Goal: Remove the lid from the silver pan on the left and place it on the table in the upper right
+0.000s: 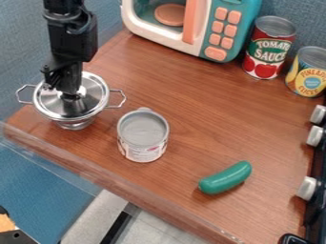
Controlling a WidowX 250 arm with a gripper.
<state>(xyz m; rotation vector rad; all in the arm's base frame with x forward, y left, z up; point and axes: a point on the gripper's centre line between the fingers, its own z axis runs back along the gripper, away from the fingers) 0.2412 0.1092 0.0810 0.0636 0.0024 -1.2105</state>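
The black gripper [70,94] hangs from the upper left, straight down over the middle of the silver lid, around the spot of its knob. The shiny round lid [93,101] lies on top of the silver pan [75,123], which stands at the left of the wooden table [185,102]. Loop handles stick out on both sides of the pan. The gripper hides most of the knob, and I cannot make out whether it is held.
A closed can [142,137] stands right of the pan, with a green pickle-like toy [225,177] at lower right. A toy microwave [194,26] is at the top; a tomato sauce can [269,47] and pineapple can [310,72] stand upper right. Stove knobs line the right edge.
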